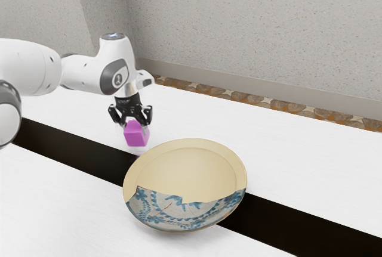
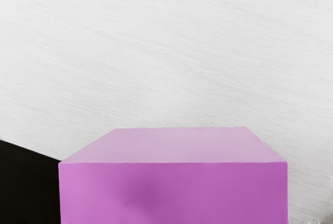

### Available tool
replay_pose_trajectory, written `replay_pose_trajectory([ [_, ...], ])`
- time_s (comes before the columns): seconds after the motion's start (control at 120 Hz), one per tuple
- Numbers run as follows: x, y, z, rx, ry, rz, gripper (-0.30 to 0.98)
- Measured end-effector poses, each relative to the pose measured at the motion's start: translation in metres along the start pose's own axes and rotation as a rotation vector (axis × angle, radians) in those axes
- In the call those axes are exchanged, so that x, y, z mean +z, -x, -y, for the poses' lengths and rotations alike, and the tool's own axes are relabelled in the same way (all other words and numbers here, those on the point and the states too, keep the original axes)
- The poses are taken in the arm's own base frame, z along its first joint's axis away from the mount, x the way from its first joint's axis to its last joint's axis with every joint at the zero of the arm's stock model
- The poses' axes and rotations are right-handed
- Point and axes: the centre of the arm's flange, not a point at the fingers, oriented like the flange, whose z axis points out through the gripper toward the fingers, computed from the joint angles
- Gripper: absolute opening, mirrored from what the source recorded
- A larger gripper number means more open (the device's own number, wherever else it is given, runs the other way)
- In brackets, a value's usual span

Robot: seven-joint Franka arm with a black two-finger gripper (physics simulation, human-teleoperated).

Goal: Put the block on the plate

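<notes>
Holding the purple block (image 1: 136, 137) in the black gripper (image 1: 135, 125), with 1 finger on each side, closed in on the block. Pointing down, at the end of the white arm (image 1: 89, 73). In the exterior view, block just beside the far rim of the big round plate (image 1: 190, 164), toward the exterior view's left. Off the plate, with a small gap between. Hard to tell from here about any gap under the block.

On the plate, plain cream color on the far part, and blue swirls on gray on the near part, with a jagged line between the 2 parts. Under the plate, a white table (image 1: 298, 161) with a long black stripe (image 1: 71, 147), running out past the plate on 2 sides. Behind the table, a strip of brown stones (image 1: 239, 96) and a speckled gray wall (image 1: 250, 30).

In the wrist view, block big and close, with 2 flat faces to see, 1 pale and 1 darker. Past the block, white table and a dark bit of stripe.
</notes>
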Motion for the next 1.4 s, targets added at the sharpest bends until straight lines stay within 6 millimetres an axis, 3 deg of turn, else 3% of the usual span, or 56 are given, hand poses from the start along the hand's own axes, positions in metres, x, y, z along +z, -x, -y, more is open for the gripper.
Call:
replay_pose_trajectory([
  [0.175,-0.055,0.016,-0.037,0.033,0.031,-0.061,0.29],
  [0.233,-0.066,0.03,-0.06,0.05,0.046,-0.057,0.3],
  [0.392,-0.072,0.079,-0.116,0.077,0.078,-0.015,0.3],
  [0.5,-0.057,0.116,-0.128,0.048,0.078,0.02,0.32],
  [0.642,-0.041,0.14,-0.147,-0.002,0.086,0.033,0.34],
  [0.775,-0.03,0.141,-0.149,-0.071,0.096,0.028,0.4],
  [1.017,-0.047,0.136,-0.151,-0.152,0.12,-0.007,0.59],
  [1.092,-0.068,0.118,-0.139,-0.171,0.122,-0.034,0.62],
  [1.233,-0.099,0.082,-0.091,-0.171,0.097,-0.074,0.65],
  [1.325,-0.114,0.076,-0.075,-0.119,0.076,-0.095,0.67],
  [1.4,-0.138,0.08,-0.065,-0.064,0.057,-0.124,0.67],
])
